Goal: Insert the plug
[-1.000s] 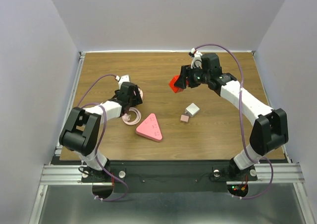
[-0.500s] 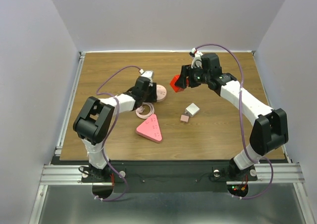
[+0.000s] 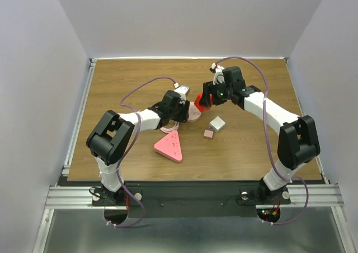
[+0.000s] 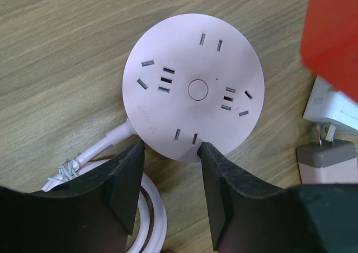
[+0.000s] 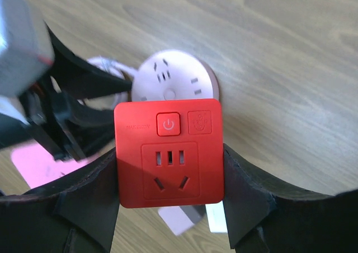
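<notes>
My right gripper [image 3: 206,99] [image 5: 168,172] is shut on a red square plug adapter [image 3: 199,101] [image 5: 168,152] with a power button, held well above the table. Its jaws press on its left and right sides. A round pink socket disc [image 3: 191,114] [image 4: 193,88] [image 5: 173,76] lies flat on the wood, directly beyond and below the red adapter. My left gripper [image 3: 180,111] [image 4: 170,149] is open, its two fingertips against the disc's near rim. The disc's rim and bare wood show between the fingers. The disc's white cable [image 4: 151,208] coils under the left gripper.
A pink triangular power strip [image 3: 169,145] lies in front of the disc. A white-grey charger cube [image 3: 217,123] [image 4: 335,110] and a small pink block [image 3: 208,134] [image 4: 327,163] lie right of the disc. Wooden table, walls all round.
The left gripper and the round pink disc have moved right, from the table's left to its centre. The right gripper has lowered the red adapter.
</notes>
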Tool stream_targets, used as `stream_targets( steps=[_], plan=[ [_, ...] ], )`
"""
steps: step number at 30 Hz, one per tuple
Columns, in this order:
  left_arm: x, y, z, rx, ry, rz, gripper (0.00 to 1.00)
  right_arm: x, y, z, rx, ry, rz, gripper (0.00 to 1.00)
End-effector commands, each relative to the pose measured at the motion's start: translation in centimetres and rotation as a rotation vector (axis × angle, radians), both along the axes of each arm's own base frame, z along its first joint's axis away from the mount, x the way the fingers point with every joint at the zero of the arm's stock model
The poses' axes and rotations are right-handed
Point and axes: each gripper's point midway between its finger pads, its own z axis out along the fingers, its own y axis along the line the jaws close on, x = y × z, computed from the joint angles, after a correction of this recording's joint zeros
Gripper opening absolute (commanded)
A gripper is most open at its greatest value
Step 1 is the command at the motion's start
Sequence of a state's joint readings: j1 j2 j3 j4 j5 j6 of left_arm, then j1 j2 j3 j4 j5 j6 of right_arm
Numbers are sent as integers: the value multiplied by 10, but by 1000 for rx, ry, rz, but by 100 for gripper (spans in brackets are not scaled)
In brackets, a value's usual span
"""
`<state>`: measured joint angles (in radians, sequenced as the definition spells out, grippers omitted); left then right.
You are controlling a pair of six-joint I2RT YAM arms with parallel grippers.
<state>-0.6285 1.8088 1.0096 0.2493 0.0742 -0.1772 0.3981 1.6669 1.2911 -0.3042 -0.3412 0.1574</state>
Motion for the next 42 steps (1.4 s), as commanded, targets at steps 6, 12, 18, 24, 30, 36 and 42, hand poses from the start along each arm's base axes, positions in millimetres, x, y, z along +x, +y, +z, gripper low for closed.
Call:
stream_targets(
  steps=[6, 12, 18, 24, 30, 36, 42],
  plan=[
    [-10, 15, -12, 91, 69, 14, 56, -5, -4, 1, -39, -102, 99, 0],
    [-10, 18, -6, 32, 100, 42, 58, -11, 11, 0, -27, -134, 151, 0],
    [-6, 19, -2, -33, 120, 49, 62, -10, 21, -6, -46, -152, 186, 0],
    [-1, 20, -1, -82, 135, 61, 64, -10, 32, -4, -39, -163, 213, 1],
    [0, 18, 1, -126, 145, 52, 64, -5, 37, -16, -62, -158, 216, 0],
    [1, 15, 0, -147, 152, 48, 64, 1, 37, -22, -80, -164, 212, 1],
    [1, 15, 0, -150, 154, 48, 55, 5, 39, -17, -80, -185, 208, 0]
  ],
)
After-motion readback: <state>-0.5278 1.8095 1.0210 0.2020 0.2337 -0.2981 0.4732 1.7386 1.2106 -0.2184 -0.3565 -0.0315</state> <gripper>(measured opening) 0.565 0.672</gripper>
